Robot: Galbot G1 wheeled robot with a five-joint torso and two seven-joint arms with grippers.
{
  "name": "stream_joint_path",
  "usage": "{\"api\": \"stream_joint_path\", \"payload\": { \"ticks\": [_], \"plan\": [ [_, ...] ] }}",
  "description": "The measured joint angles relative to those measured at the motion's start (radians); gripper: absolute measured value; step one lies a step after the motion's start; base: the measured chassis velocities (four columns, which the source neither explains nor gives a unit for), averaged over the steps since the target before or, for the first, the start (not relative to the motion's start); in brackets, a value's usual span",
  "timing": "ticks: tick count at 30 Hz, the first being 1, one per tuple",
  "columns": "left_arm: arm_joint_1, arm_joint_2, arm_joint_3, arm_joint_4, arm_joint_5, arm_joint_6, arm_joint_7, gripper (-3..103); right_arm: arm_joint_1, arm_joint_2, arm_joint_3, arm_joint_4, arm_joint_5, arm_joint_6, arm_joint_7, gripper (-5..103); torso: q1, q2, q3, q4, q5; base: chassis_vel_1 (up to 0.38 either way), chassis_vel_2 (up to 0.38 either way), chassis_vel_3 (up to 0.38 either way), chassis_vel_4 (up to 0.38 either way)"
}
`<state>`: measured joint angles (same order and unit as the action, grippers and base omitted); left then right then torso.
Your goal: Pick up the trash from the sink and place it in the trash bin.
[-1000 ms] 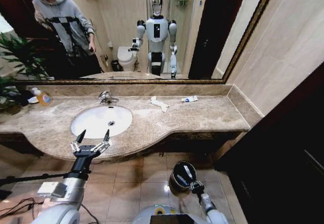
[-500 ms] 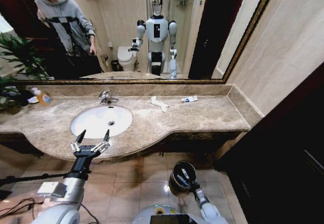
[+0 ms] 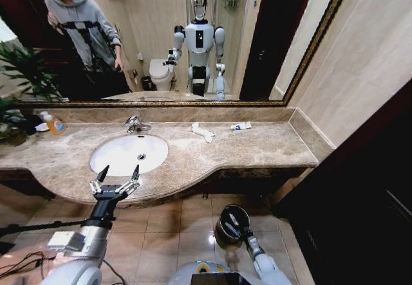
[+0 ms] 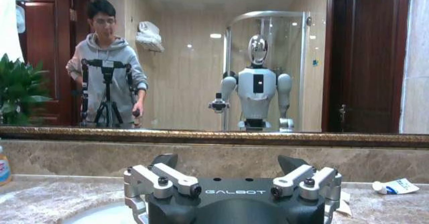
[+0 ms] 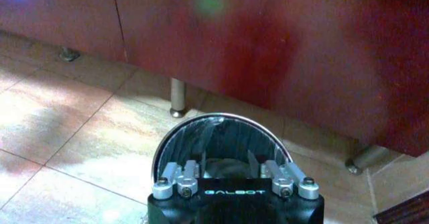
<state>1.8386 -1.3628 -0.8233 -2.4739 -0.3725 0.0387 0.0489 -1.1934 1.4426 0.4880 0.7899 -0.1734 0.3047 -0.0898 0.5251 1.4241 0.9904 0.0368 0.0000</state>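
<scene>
Right tool (image 3: 232,223) edged nearer over trash bin (image 3: 222,231), open, empty; left tool (image 3: 118,174) unmoved, open.

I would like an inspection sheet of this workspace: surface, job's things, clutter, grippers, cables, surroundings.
Surface: marble countertop with the sink set in it.
Job's things: crumpled tissue and white tube lie on the counter; trash bin stands on the floor.
Clutter: amber bottle at the back.
Grippers: left gripper open at the counter edge; right gripper open over the bin.
Cables: black cable on the floor.
Surroundings: mirror, plant.
</scene>
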Motion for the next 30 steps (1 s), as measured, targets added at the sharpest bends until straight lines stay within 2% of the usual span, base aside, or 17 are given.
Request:
{"api": "stream_joint_path", "payload": {
  "ticks": [2, 3, 6, 9, 10, 11, 13, 16, 20, 25, 30],
  "plan": [
    [0.000, 0.000, 0.000, 0.000, 0.000, 0.000, 0.000, 100, -0.007, 0.005, 0.003, 0.009, 0.000, 0.001, 0.002, 51, 0.000, 0.000, 0.000, 0.0000, -0.0001, 0.000, 0.000, 0.000, 0.000],
    [0.000, 0.000, 0.000, 0.000, 0.000, 0.000, 0.000, 100, -0.007, 0.005, 0.003, 0.009, 0.000, 0.001, 0.002, 51, 0.000, 0.000, 0.000, 0.0000, -0.0001, 0.000, 0.000, 0.000, 0.000],
    [0.000, 0.000, 0.000, 0.000, 0.000, 0.000, 0.000, 100, -0.017, 0.008, 0.005, 0.027, 0.000, 0.000, 0.004, 67, 0.000, 0.000, 0.000, 0.0000, -0.0001, 0.000, 0.000, 0.000, 0.000],
    [0.000, 0.000, 0.000, 0.000, 0.000, 0.000, 0.000, 100, -0.025, 0.009, 0.006, 0.041, 0.001, -0.003, 0.010, 73, 0.000, 0.000, 0.000, 0.0000, -0.0001, 0.000, 0.000, 0.000, 0.000],
    [0.000, 0.000, 0.000, 0.000, 0.000, 0.000, 0.000, 100, -0.031, 0.010, 0.007, 0.052, 0.002, -0.007, 0.014, 78, 0.000, 0.000, 0.000, 0.0000, -0.0001, 0.000, 0.000, 0.000, 0.000],
    [0.000, 0.000, 0.000, 0.000, 0.000, 0.000, 0.000, 100, -0.053, 0.015, 0.009, 0.084, 0.004, -0.020, 0.019, 89, 0.000, 0.000, 0.000, 0.0000, 0.0000, 0.000, 0.000, 0.000, 0.000],
    [0.000, 0.000, 0.000, 0.000, 0.000, 0.000, 0.000, 100, -0.066, 0.020, 0.012, 0.104, 0.006, -0.018, 0.031, 97, 0.000, 0.000, 0.000, -0.0001, -0.0001, 0.000, 0.000, 0.000, 0.000],
    [0.000, 0.000, 0.000, 0.000, 0.000, 0.000, 0.000, 100, -0.072, 0.022, 0.014, 0.115, 0.009, -0.002, 0.046, 99, 0.000, 0.000, 0.000, 0.0000, 0.0001, 0.000, 0.000, 0.000, 0.000],
    [0.000, 0.000, 0.000, 0.000, 0.000, 0.000, 0.000, 100, -0.124, 0.015, 0.018, 0.220, 0.032, -0.010, 0.059, 99, 0.000, 0.000, 0.000, 0.0000, 0.0000, 0.000, 0.000, 0.000, 0.000],
    [0.000, 0.000, 0.000, 0.000, 0.000, 0.000, 0.000, 100, -0.223, -0.002, 0.027, 0.456, 0.063, -0.054, 0.066, 99, 0.000, 0.000, 0.000, 0.0000, -0.0003, 0.000, 0.000, 0.000, 0.000],
    [0.000, 0.000, 0.000, 0.000, 0.000, 0.000, 0.000, 100, -0.275, -0.001, 0.045, 0.572, 0.068, -0.038, 0.086, 99, 0.000, 0.000, 0.000, 0.0000, -0.0001, 0.000, 0.000, 0.000, 0.000]
  ]
}}
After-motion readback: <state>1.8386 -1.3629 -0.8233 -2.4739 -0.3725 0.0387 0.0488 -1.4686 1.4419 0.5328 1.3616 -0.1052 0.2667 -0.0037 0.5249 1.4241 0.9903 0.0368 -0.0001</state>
